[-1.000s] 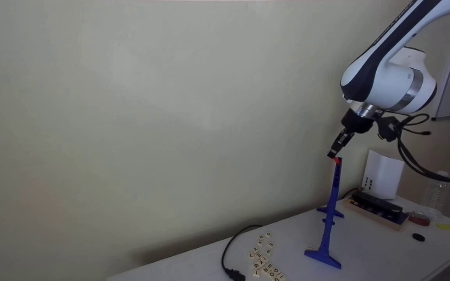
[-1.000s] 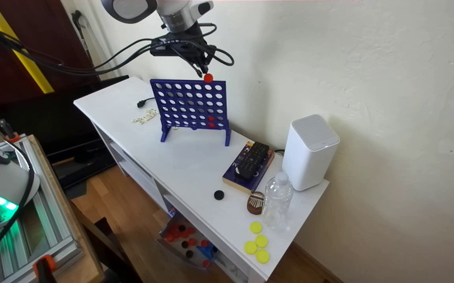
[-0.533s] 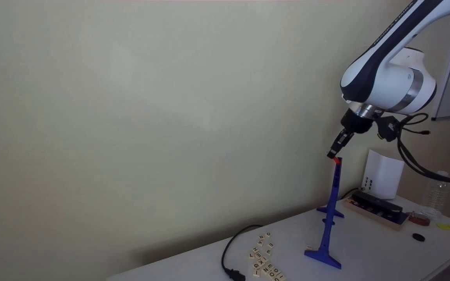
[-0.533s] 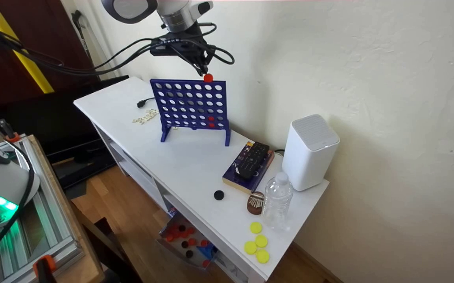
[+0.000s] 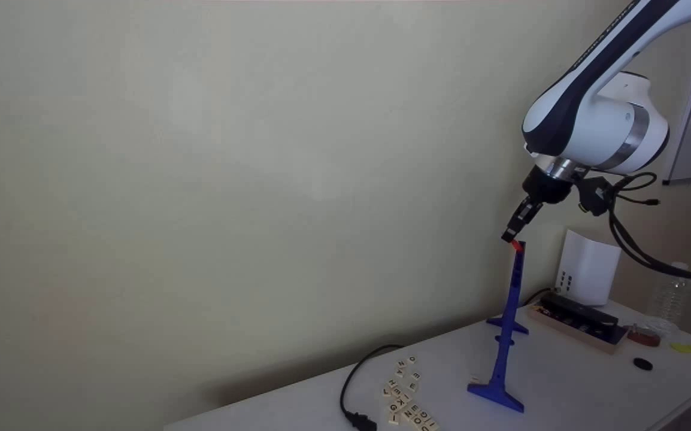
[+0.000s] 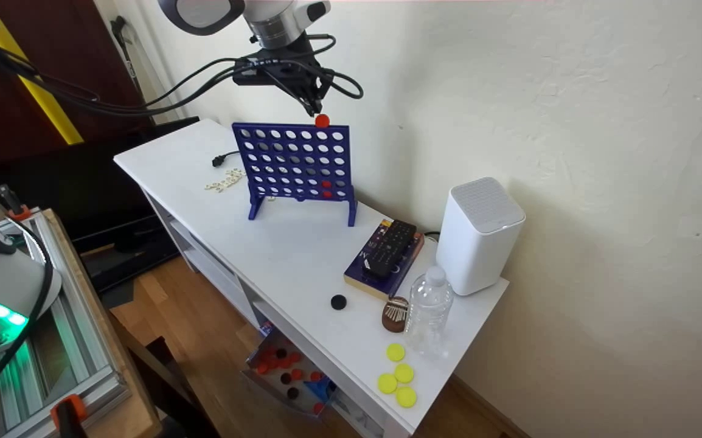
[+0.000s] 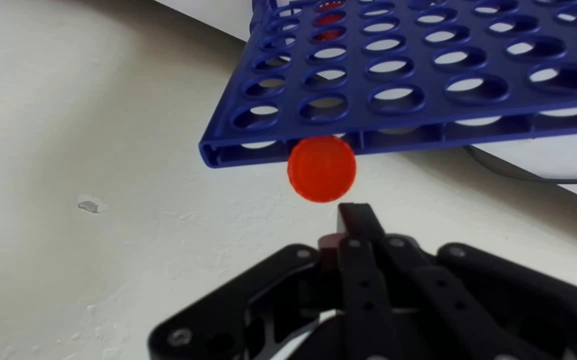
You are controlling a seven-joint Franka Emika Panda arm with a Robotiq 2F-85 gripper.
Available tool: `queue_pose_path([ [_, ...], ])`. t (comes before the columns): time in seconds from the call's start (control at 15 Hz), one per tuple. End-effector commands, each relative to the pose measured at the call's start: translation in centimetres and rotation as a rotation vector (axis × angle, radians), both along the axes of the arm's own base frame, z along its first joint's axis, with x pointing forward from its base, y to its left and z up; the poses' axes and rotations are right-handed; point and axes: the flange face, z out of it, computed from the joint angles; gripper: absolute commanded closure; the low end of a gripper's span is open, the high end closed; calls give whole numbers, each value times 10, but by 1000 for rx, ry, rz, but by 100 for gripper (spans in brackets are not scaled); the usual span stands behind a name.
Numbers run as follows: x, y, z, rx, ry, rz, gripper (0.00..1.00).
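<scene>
Exterior views both show the wall [image 5: 232,179] and, along it, the white surface [image 6: 290,255] that carries most of the things. Over it slants the arm [image 5: 606,114], at an angle that leaves its bulk above the blue grid [image 6: 301,154]. Broad feet [image 6: 353,213] at both ends keep the grid upright, slots facing up. Well apart from it, a white box [image 6: 479,243] and a bottle [image 6: 429,310] stand close together near the surface's end, probably gathered there to leave room around the grid. A book [image 6: 389,283] lies flat beside the box and makes a bed for the remote [image 6: 390,248].

The end effector [image 7: 358,220] is closed, with nothing visible between its fingertips; it hangs just beside the red disc [image 7: 322,169], and whether the two touch I cannot tell. With no grip on the disc, the grid seems to bear it: tilted at the top edge, over the second column from the end nearer the box, it is apparently caught on the slot's lip. Low in that column sit more red discs [image 6: 326,184], kept in by the grid. Yellow discs [image 6: 405,372] lie flat past the bottle; tiles [image 5: 400,401], smallest of all, lie spread across the grid from the box.
</scene>
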Motion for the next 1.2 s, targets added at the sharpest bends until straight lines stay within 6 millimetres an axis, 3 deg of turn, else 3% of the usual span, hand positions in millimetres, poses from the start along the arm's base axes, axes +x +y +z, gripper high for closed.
queue_pose_path([
  [0.0, 8, 1, 6, 5, -19, -20, 100],
  [1.13, 21, -8, -11, -6, -3, -37, 100],
])
